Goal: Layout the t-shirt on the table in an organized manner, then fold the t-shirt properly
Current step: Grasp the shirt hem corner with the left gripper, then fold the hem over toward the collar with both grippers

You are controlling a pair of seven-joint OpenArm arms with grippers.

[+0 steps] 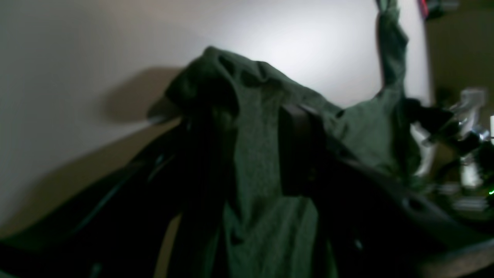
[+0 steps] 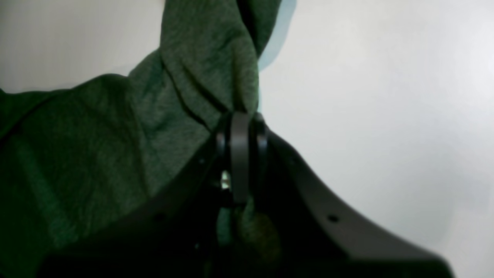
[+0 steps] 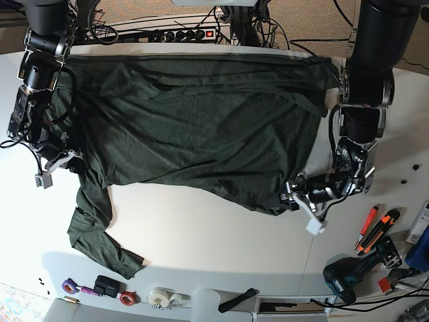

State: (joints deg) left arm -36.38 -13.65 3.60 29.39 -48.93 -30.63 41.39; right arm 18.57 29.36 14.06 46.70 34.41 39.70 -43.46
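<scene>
The dark green t-shirt [image 3: 194,127] lies spread wide across the white table [image 3: 214,235], still wrinkled, its body stretched between my two grippers. One long sleeve [image 3: 94,235] trails toward the front left. On the base view's right, my left gripper [image 3: 295,196] is still part open around the shirt's lower right corner. In the left wrist view a band of t-shirt [image 1: 262,162] fills the gap between its wide-set jaws and drapes over one finger. On the left, my right gripper [image 3: 64,159] is shut on a bunched fold of t-shirt [image 2: 96,146], pinched at the right gripper's [image 2: 240,119] tips.
Orange-handled hand tools [image 3: 375,228] and a cordless drill [image 3: 355,272] lie at the right front. Tape rolls [image 3: 161,295] and a black marker [image 3: 238,300] sit along the front edge. A power strip [image 3: 181,33] with cables runs behind the table.
</scene>
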